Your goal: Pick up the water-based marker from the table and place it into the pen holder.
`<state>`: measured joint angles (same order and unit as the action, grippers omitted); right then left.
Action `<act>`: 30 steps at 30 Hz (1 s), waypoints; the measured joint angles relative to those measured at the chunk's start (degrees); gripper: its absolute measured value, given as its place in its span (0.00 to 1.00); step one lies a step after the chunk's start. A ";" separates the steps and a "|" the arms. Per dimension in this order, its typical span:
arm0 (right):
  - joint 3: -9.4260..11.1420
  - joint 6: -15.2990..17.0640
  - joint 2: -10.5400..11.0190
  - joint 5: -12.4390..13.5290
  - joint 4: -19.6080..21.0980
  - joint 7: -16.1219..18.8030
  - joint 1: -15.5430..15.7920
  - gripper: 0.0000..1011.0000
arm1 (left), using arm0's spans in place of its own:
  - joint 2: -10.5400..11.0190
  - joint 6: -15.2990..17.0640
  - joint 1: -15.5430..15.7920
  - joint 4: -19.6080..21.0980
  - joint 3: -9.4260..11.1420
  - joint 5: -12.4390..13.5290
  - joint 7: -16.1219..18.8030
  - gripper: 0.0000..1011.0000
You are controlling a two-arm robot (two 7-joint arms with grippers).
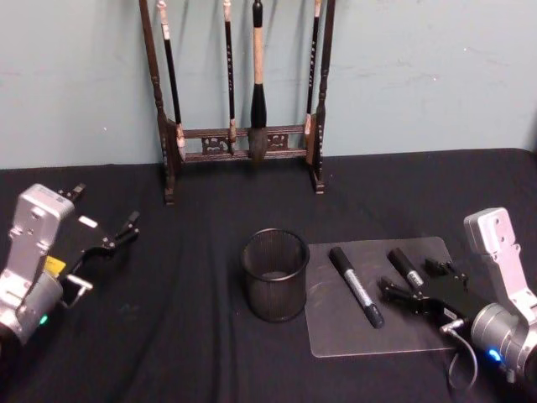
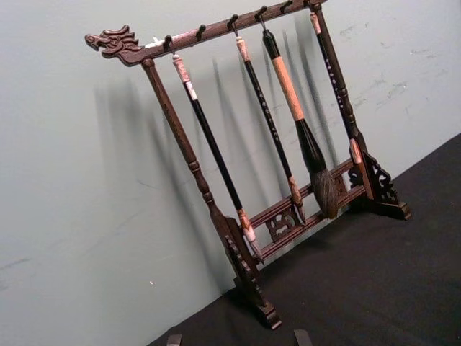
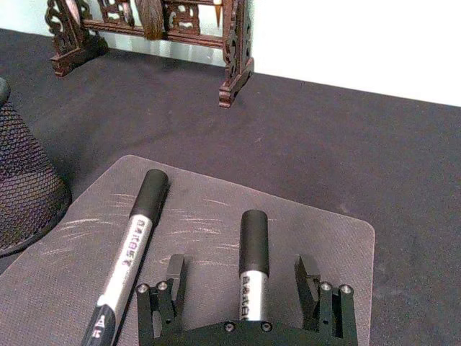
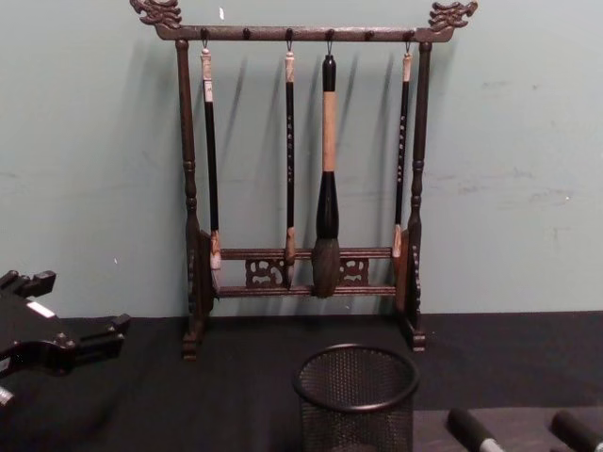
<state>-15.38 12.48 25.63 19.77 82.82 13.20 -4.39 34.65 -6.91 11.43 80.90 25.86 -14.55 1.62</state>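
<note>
Right claw (image 1: 409, 279): mine, low over the right side of the desk (image 1: 168, 353), down at the clear mat (image 1: 336, 336).
Right claw opening: wide apart, one finger (image 3: 173, 277) on each side of the marker, neither pressed against it; nothing is gripped.
Water-based marker (image 1: 403, 265): flat on the mat, lying along the gap between my two fingers. In the right wrist view its black cap (image 3: 253, 241) sticks out past my fingertips and its grey barrel runs back under the claw body.
Marker relative to claw: roughly centred between the fingers, with open space on both sides.
Second marker (image 1: 356, 285): also flat on the mat, just beside the first on the pen holder's side, outside my claw, and almost parallel to the one I straddle.
Pen holder (image 1: 273, 294): black wire-mesh cup, upright on the desk, its base just beside the mat's left edge. It is near both markers and apart from my claw.
Left claw (image 1: 105, 210): raised over the far left of the desk, well apart from the mat and the cup. Its fingers are spread and it holds nothing.
Brush rack (image 4: 367, 33): stands against the wall at the back of the desk behind the pen holder, with four brushes hanging from it.
</note>
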 joint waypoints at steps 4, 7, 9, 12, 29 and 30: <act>0.29 0.12 -0.25 -0.55 0.00 0.27 0.08 0.99 | 0.00 0.00 0.00 0.00 0.00 0.00 0.00 1.00; 0.64 0.27 -0.54 -1.03 0.00 0.52 0.16 0.99 | 0.00 0.00 0.00 0.00 0.00 0.00 0.00 1.00; 0.69 0.32 -0.60 -1.14 0.00 0.56 0.17 0.99 | 0.00 0.00 0.00 0.00 0.00 0.00 0.00 1.00; 1.02 0.53 -0.86 -1.59 -0.11 0.85 0.22 0.99 | 0.00 0.00 0.00 0.00 0.00 0.00 0.00 1.00; 1.52 0.77 -1.35 -2.65 -0.33 1.11 0.33 0.97 | 0.00 0.00 0.00 0.00 0.00 0.00 0.00 1.00; 1.51 0.77 -1.34 -2.63 -0.33 1.11 0.33 0.95 | 0.00 0.00 0.00 0.00 0.00 0.00 0.00 1.00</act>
<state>-13.87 13.25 24.29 17.14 82.50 14.31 -4.07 34.65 -6.91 11.43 80.90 25.86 -14.55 1.62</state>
